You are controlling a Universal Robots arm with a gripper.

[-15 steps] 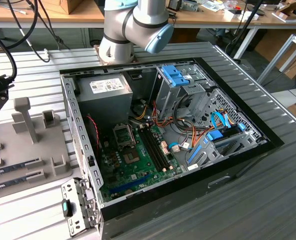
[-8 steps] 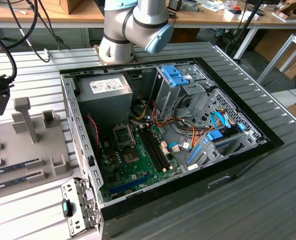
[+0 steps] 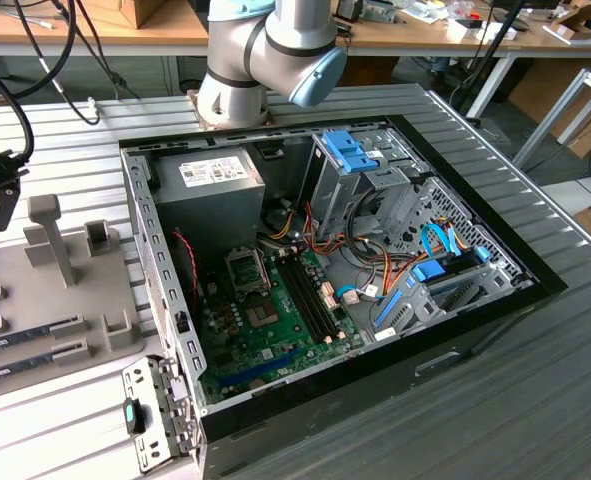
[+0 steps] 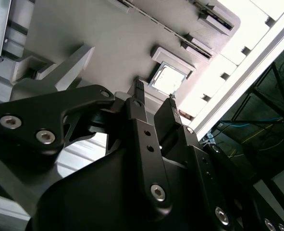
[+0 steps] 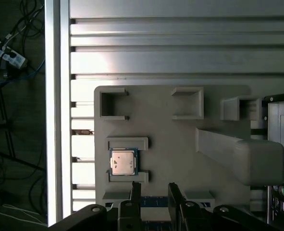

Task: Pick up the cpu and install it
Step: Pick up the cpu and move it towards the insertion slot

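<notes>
Pick step: black gripper (image 5: 154,191), empty, jaws narrowly apart, hovers near the square silver-topped green-edged cpu (image 5: 123,162) in its grey tray (image 5: 180,139), not yet grasped.

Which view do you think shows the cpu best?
First wrist view: the cpu faces the camera in its tray, metal top plain. The second wrist view shows it slanted, in glare, beyond the pincer. Exterior view: cannot tell.

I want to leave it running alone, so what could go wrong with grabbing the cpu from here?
In the first wrist view, the open gripper is not centred over the cpu, so a straight descent may miss it or clip a corner. The cpu lies between raised walls of its grey holder; the gripper could strike those instead.
</notes>
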